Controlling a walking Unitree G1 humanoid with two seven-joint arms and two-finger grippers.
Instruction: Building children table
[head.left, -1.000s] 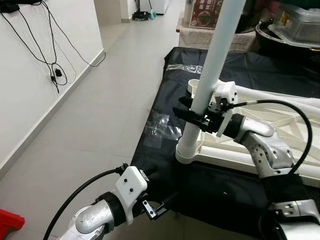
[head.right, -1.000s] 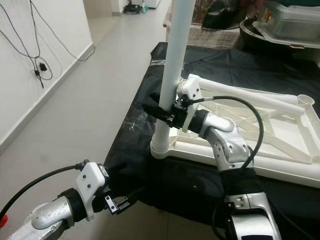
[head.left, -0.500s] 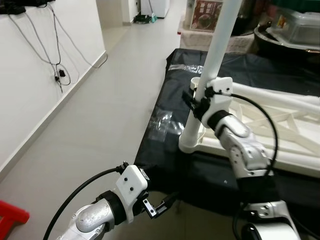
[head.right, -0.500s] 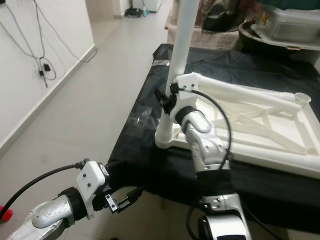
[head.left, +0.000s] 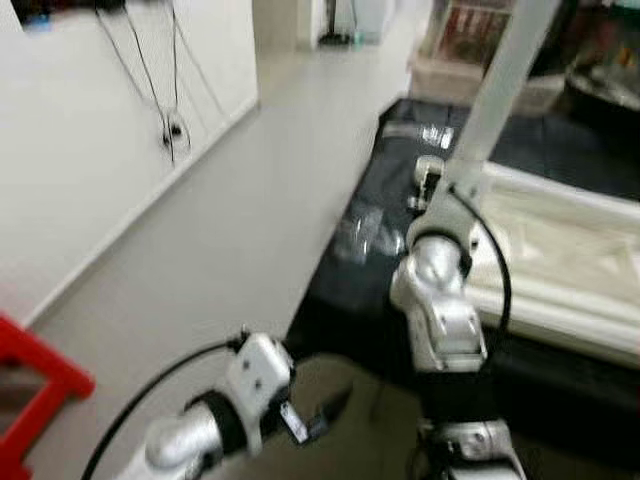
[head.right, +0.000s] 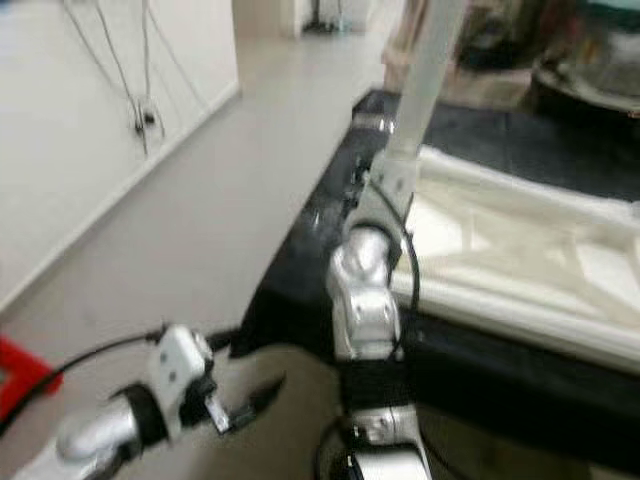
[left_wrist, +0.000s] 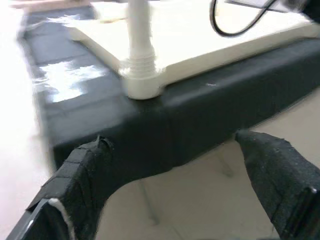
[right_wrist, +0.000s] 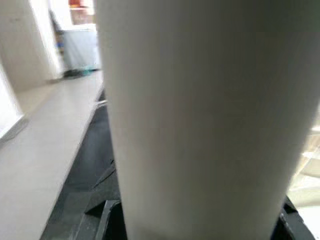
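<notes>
Leg-fitting step: right claw (head.left: 432, 190) clamped round the white leg (head.left: 497, 100) standing in the upturned tabletop (head.left: 560, 250) (blurry frames). Next, seat it firmly. Left claw (left_wrist: 175, 180) gapes empty.

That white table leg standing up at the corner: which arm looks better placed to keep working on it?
The right arm, probably. Its gripper is right at the table leg, which looms close in the right wrist view. The left gripper hangs a little above bench-top height, short of the black-covered bench.
</notes>
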